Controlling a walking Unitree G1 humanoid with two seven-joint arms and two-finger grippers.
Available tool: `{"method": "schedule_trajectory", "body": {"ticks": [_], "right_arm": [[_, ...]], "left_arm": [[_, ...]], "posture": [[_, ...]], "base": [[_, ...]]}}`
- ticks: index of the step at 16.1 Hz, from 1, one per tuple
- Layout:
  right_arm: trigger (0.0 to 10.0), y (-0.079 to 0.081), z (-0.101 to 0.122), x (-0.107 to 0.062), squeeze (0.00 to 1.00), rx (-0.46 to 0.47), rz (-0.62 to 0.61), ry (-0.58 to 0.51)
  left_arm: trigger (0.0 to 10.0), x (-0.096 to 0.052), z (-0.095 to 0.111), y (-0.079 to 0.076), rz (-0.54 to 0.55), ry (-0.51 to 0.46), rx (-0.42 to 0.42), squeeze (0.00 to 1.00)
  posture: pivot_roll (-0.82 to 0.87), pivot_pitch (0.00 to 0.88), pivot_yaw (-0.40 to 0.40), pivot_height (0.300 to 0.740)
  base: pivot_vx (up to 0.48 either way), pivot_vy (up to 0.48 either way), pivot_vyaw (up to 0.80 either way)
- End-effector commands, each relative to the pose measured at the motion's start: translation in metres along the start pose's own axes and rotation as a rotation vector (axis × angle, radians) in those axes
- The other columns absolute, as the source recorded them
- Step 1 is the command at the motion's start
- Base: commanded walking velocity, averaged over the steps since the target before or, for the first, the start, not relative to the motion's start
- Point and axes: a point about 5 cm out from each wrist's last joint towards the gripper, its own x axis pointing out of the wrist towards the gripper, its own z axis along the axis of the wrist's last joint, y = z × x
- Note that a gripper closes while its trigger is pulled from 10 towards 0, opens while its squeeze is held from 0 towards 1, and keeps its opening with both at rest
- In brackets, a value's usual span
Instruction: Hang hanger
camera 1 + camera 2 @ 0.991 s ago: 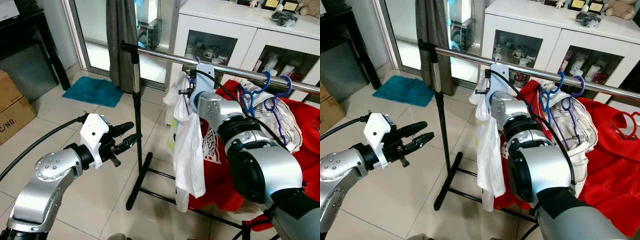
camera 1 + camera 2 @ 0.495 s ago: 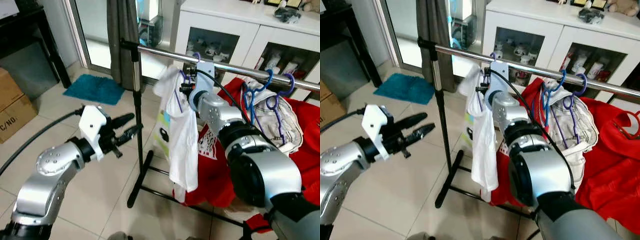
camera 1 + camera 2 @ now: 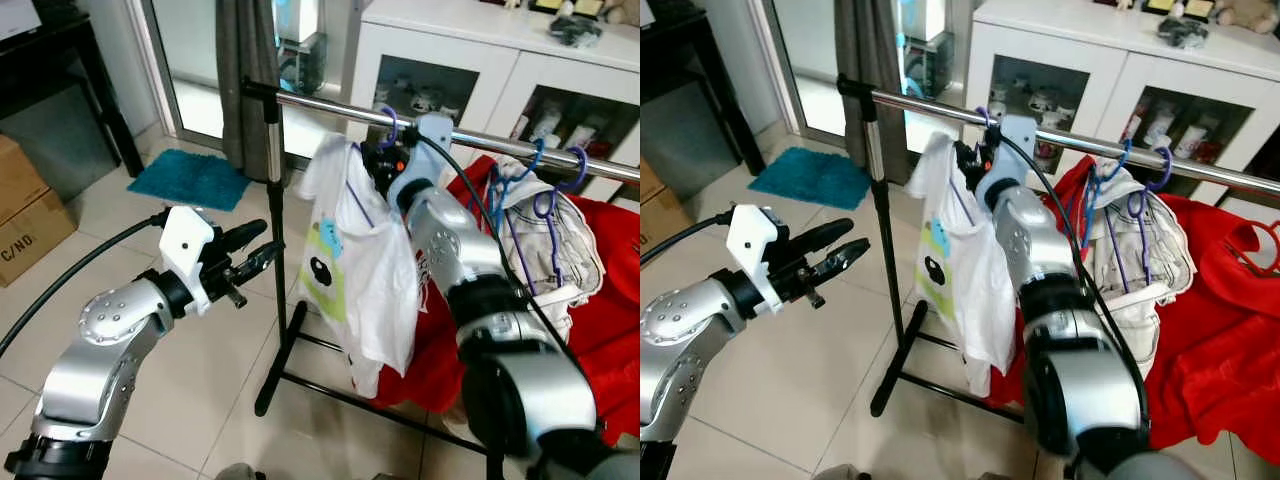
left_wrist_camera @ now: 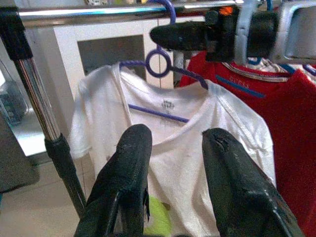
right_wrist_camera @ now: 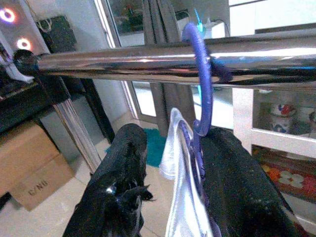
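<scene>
- The purple hanger (image 5: 201, 94) has its hook over the steel rail (image 3: 330, 107), near the rail's left end and close to the black upright post (image 3: 272, 200). A white T-shirt (image 3: 355, 270) drapes from it.
- The right gripper (image 3: 378, 165) sits just under the rail at the hanger's neck. In the right wrist view the purple neck runs down against one finger (image 5: 232, 182), with a clear gap to the other finger, so the jaws stand apart and are not pinching it.
- The left gripper (image 3: 250, 262) hovers well apart from the rail, on the near side of the post, with jaws open and empty.
- Handling judgement: the hanger looks like thin plastic, light and fairly stiff, but likely to flex or snap under a hard squeeze. Its smooth surface probably slides easily on the polished rail.
- The shirt is soft and limp. It adds little weight, but it will swing and may slip off a shoulder if jerked.
- The best hold is the neck just below the hook, where the plastic is bare. Gripping the cloth would give no control.
- Blue hangers (image 3: 530, 170) with a pale garment (image 3: 560, 240) hang further along the rail, over red cloth (image 3: 620, 300).
</scene>
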Motion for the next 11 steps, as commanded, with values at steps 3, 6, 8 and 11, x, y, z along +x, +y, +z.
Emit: {"method": "schedule_trajectory", "body": {"ticks": [3,6,8,11], "right_arm": [[10.0,0.008,0.011,-0.021,0.00,0.073,0.079,-0.137],[10.0,0.003,0.003,-0.052,0.00,0.065,0.053,-0.117],[10.0,-0.001,-0.002,-0.065,0.00,0.030,0.022,-0.113],[10.0,-0.005,-0.017,-0.097,0.00,0.010,-0.030,-0.081]], "left_arm": [[10.0,0.004,-0.003,0.004,0.075,0.017,0.006,0.00],[10.0,0.007,-0.009,0.007,0.203,0.035,-0.007,0.00],[10.0,0.009,-0.010,0.004,0.231,0.031,-0.021,0.00],[10.0,0.014,-0.008,-0.001,0.256,0.003,-0.064,0.00]], "posture": [[-0.04,0.004,-0.028,0.740],[-0.04,0.002,-0.039,0.740],[-0.05,0.004,-0.045,0.740],[-0.06,0.007,-0.048,0.740]], "base": [[0.000,0.000,0.00],[0.000,0.000,0.00],[0.000,0.000,0.00],[0.000,0.000,0.00]]}}
